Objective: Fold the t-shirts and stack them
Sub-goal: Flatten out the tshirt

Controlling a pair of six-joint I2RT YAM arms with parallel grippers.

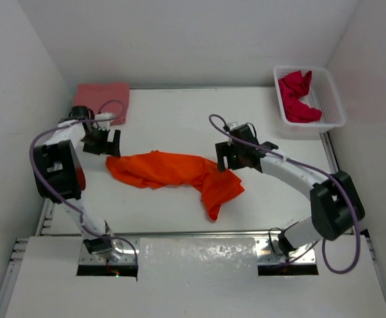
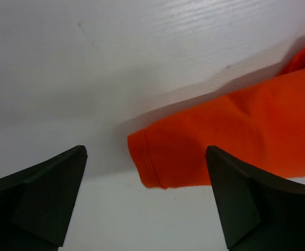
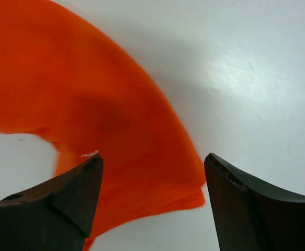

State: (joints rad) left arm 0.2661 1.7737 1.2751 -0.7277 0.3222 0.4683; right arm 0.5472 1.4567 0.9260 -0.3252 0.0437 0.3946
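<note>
- The orange t-shirt [image 1: 173, 171] lies crumpled across the middle of the table [image 1: 179, 112], with one part trailing toward the near edge.
- The left claw [image 1: 106, 144] stands wide open at the shirt's left end and holds nothing. In its wrist view, a hemmed end of the cloth lies on the table between the two fingers.
- The right claw [image 1: 222, 158] is also open, above the shirt's right part. Cloth lies beneath it, and neither finger grips it.
- The pink t-shirt [image 1: 102, 99] lies folded at the table's far left corner.
- The red t-shirt [image 1: 297, 98] sits bunched in the white basket [image 1: 338, 116] at the far right.
</note>
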